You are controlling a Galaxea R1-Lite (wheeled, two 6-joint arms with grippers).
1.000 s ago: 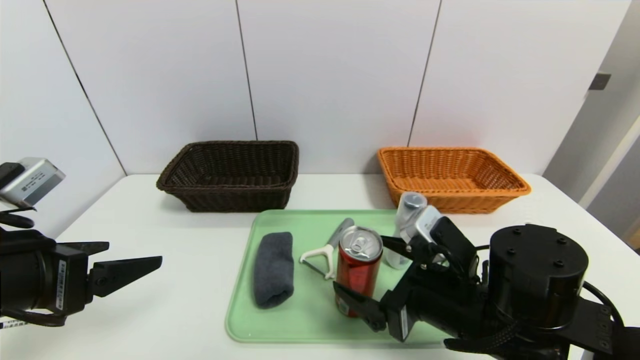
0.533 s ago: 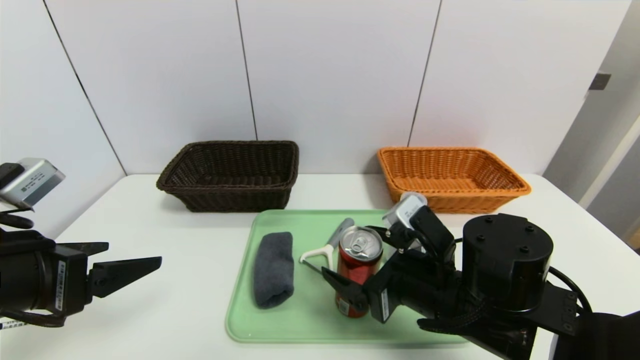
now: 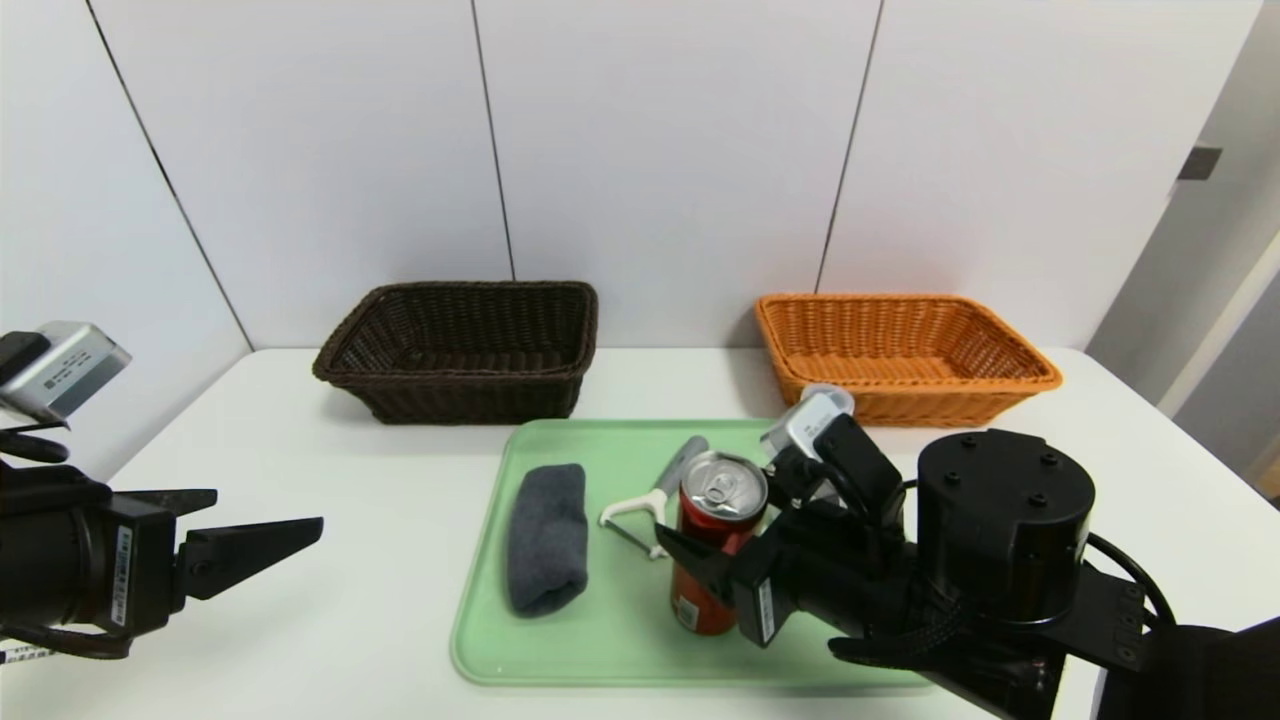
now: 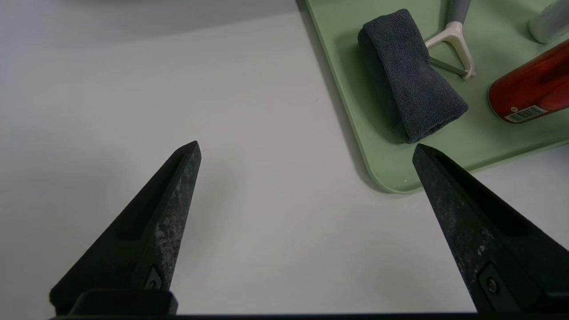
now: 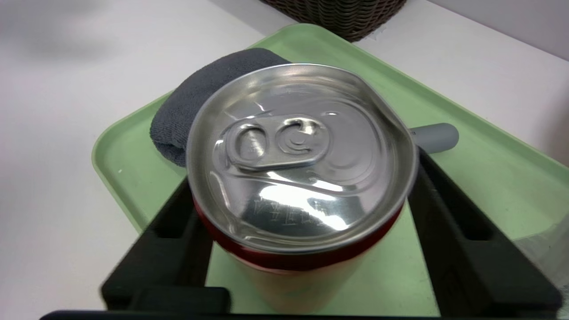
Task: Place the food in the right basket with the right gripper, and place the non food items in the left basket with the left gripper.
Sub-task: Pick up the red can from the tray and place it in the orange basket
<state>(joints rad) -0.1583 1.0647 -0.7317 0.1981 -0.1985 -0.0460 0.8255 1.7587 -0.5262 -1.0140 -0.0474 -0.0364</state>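
Observation:
The food, a tall red can (image 3: 722, 490) with a silver pull-tab top (image 5: 302, 151), stands upright on the green tray (image 3: 600, 640). My right gripper (image 3: 720, 510) is closing on it, one black finger at each side (image 5: 178, 222). On the tray also lie the rolled dark grey cloth (image 3: 546, 538), the white peeler (image 3: 650, 505) and the white bottle (image 4: 551, 22), which the right wrist mostly hides in the head view. My left gripper (image 3: 268, 508) hovers open over bare table left of the tray, holding nothing (image 4: 306, 146).
The dark brown left basket (image 3: 460, 400) and the orange right basket (image 3: 900, 405) stand at the back against the wall, both beyond the tray. White table lies between my left gripper and the tray's left edge (image 4: 355, 133).
My right gripper slid forward around the can, and its fingers began closing in on the can's sides. The left arm stayed where it was.

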